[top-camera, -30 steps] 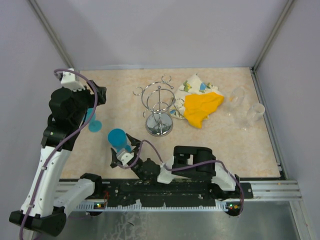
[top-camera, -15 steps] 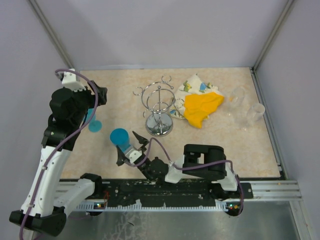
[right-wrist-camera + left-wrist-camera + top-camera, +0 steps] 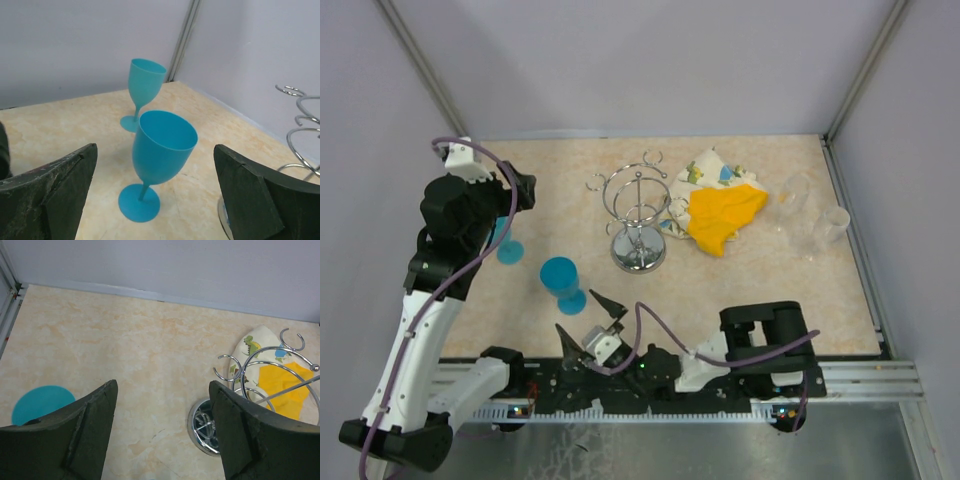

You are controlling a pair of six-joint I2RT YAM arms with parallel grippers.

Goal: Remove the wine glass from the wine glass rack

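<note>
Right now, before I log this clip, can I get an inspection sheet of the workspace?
Surface: beige marbled table, no spills seen.
Job's things: wine glass rack upright, no glass seen hanging on it; near blue wine glass and far blue wine glass stand upright on the table, the far one partly hidden by the left arm.
Clutter: yellow and white cloth beside the rack; clear glasses at far right.
End effectors: left end effector open, empty; right end effector open, empty.
Cables: purple cable looped along each arm.
Surroundings: grey walls, metal frame posts.
</note>
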